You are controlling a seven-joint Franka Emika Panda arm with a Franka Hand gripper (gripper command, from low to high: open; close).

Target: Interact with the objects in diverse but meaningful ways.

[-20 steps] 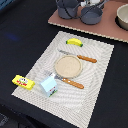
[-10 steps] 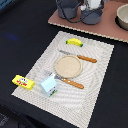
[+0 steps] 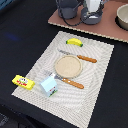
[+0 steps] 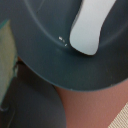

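The gripper (image 3: 93, 6) hangs low over a dark grey pot (image 3: 93, 17) at the back of the scene; its fingers are hidden, so I cannot tell whether they are open. The wrist view looks straight into that pot (image 4: 45, 55), where a white, rounded object (image 4: 91, 25), perhaps the small white bottle, lies. A second dark pot (image 3: 67, 10) stands beside it. On the woven placemat (image 3: 95, 95) lie a yellow banana (image 3: 75, 42) and a pale-blue and white milk carton (image 3: 49, 85). A yellow packet (image 3: 22, 81) rests at the mat's corner on the exterior view's left.
Both pots stand on a brown board (image 3: 100, 30), with a pale bowl (image 3: 122, 18) at the exterior view's right. A round beige plate (image 3: 67, 66) sits mid-mat between two wooden-handled utensils (image 3: 81, 58) (image 3: 71, 82). Black tabletop (image 3: 20, 35) surrounds the mat.
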